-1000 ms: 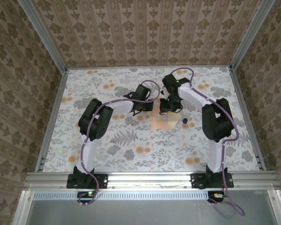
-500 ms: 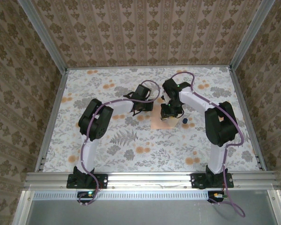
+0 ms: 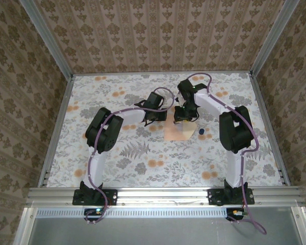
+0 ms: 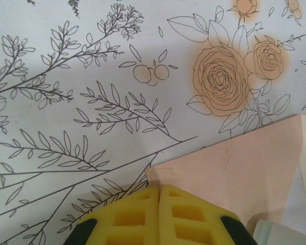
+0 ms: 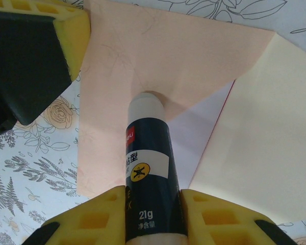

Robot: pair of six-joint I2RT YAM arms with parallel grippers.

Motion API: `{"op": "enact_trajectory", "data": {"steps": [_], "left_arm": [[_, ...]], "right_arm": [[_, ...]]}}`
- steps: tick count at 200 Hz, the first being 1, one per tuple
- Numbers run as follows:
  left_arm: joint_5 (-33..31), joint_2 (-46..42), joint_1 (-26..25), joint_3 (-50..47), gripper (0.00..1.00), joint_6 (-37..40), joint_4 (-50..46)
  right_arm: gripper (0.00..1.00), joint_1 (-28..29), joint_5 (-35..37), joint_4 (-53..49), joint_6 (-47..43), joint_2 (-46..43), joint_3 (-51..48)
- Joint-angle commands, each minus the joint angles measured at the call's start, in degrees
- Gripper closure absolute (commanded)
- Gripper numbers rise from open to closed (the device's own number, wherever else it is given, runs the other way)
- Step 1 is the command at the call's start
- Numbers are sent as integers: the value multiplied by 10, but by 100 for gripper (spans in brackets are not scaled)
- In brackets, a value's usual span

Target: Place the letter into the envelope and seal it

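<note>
Here, right hand (image 5: 153,204) pinches "21g" glue stick (image 5: 148,163) touching the envelope (image 5: 158,56); left hand (image 4: 159,193) pressed together.

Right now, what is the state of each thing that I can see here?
envelope, lying flat, not sealed
letter, mostly covered by envelope, red-edged strip showing
glue stick, uncapped, tip touching envelope
right gripper, shut on glue stick
left gripper, shut, tips at envelope's corner
small blue object, lying loose beside envelope

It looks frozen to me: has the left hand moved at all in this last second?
No. Against the flower print of the table, the left hand stays put, its tips at the left edge of the envelope.
</note>
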Motion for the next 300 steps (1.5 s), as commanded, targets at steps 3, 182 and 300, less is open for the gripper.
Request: {"op": "enact_trajectory", "data": {"steps": [3,182,300], "left_arm": [[2,-15,-3,-12,100,-5,-40],[3,-17,-4,-12,100,-4,-42],[6,-12,-3,-5,100,-6,-40]], "right_arm": [[99,6,35,-42,-5,-1,-51],[99,2,35,-55,-11,41,4],[99,26,5,-80,-11,-54,-93]]}}
